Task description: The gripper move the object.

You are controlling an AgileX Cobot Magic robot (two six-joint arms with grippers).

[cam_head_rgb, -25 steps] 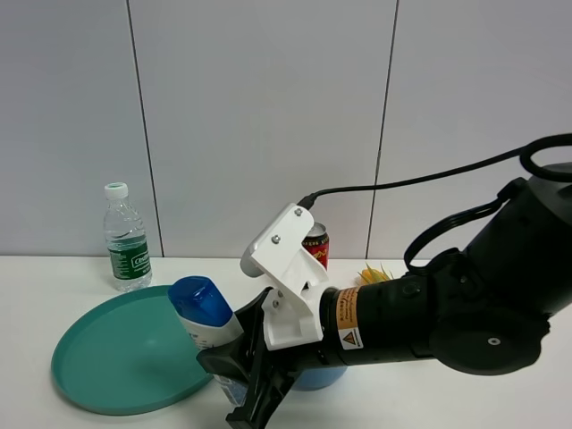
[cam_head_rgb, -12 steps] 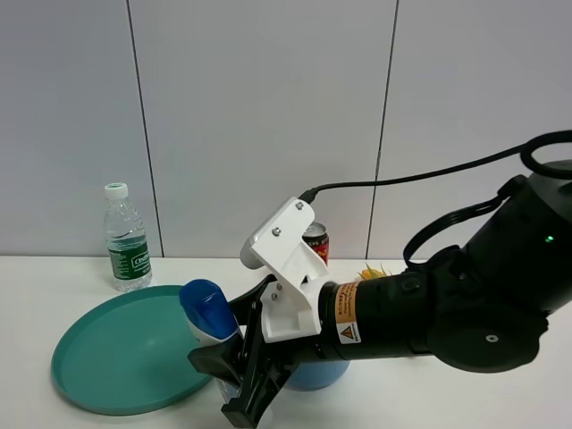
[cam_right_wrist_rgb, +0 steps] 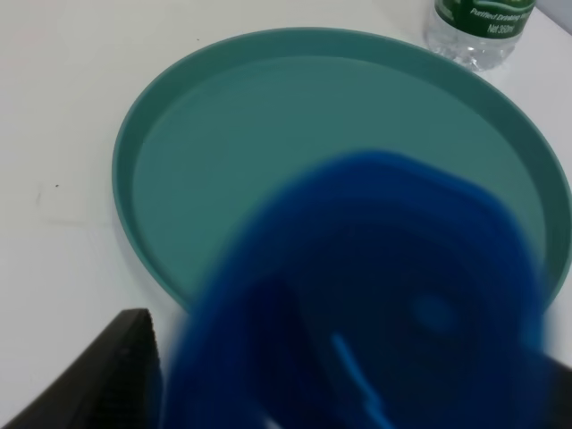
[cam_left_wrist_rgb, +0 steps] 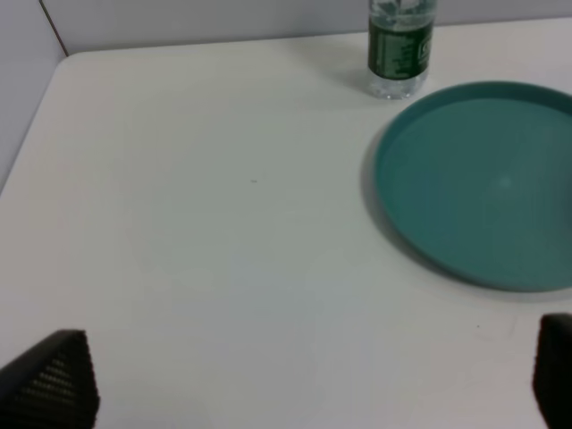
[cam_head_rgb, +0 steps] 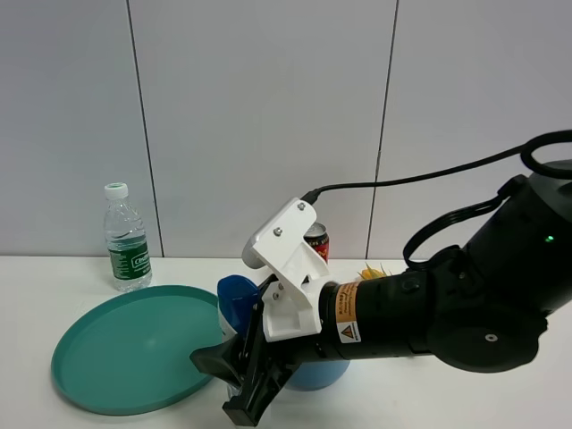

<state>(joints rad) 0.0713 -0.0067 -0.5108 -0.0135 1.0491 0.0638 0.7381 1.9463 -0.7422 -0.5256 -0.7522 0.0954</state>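
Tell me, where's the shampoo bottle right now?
In the high view, the shampoo bottle stands between the right gripper fingers, just right of the teal plate.

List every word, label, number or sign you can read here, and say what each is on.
"Purified Drinking Water": green label of the water bottle, last word cut off.
"550ml": same label, below.
Warning triangle: orange sticker on the right arm; its small print is too small to read.
Red can: yellow characters, unreadable.
Shampoo bottle: label hidden.
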